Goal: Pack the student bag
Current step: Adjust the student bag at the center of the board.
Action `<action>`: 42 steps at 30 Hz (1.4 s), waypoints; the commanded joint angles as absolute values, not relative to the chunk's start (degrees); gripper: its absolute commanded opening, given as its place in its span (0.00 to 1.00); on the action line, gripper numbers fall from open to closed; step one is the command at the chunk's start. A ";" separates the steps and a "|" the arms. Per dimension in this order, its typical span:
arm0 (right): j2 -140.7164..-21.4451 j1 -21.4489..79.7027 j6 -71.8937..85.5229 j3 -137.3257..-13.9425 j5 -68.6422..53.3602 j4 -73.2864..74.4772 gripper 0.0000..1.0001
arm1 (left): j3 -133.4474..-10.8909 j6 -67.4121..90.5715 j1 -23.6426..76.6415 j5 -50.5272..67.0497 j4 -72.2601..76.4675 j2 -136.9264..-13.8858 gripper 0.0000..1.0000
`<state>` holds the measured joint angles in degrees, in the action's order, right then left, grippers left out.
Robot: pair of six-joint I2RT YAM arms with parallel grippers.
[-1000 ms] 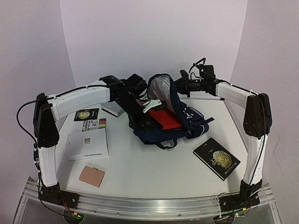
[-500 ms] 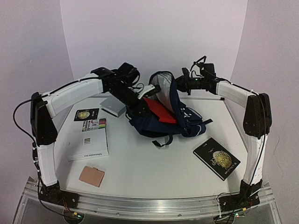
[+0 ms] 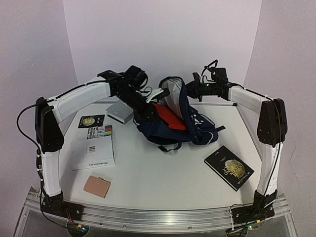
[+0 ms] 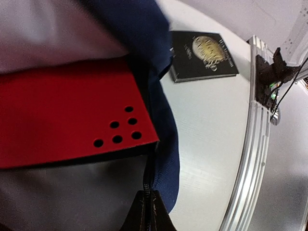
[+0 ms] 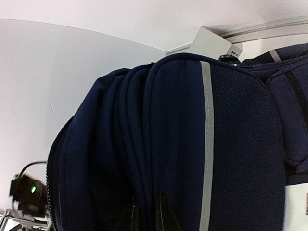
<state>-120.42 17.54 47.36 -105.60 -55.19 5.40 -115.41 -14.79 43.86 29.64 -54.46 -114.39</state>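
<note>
standing slumped at the back middle of the bench (image 3: 158, 182), the bag (image 3: 195, 129) has its mouth open upward in the top view, and a red book (image 3: 169, 118) lies tilted in that mouth. the left tool (image 3: 151, 105) is at the mouth's left rim, beside the red book; the right tool (image 3: 190, 91) is at the rim on the far right side. a grey box (image 3: 120, 112) lies just left of the bag, a white book (image 3: 93, 152) nearer the left edge, and a black book (image 3: 229, 168) well apart at the near right. in the left wrist view the left tool (image 4: 147, 208) is clenched, tips together where grey lining meets navy cloth just below the red book (image 4: 62, 110); what it nips, i cannot tell. in the right wrist view the right tool (image 5: 146, 214) is pinched on a fold of the bag (image 5: 173, 144), left of its pale stripe (image 5: 207, 144).
</note>
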 commanded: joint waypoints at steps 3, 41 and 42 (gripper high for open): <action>-120.59 16.03 43.63 -105.26 -49.64 8.60 0.00 | -103.59 -14.85 44.85 31.03 -41.01 -103.28 0.00; -101.43 19.56 -28.50 -94.61 -54.56 47.96 0.98 | -112.84 -15.18 42.52 33.66 -45.34 -111.96 0.00; -100.40 20.51 -30.17 -92.96 -53.28 47.87 0.98 | -112.77 -14.94 42.32 34.02 -44.72 -111.89 0.00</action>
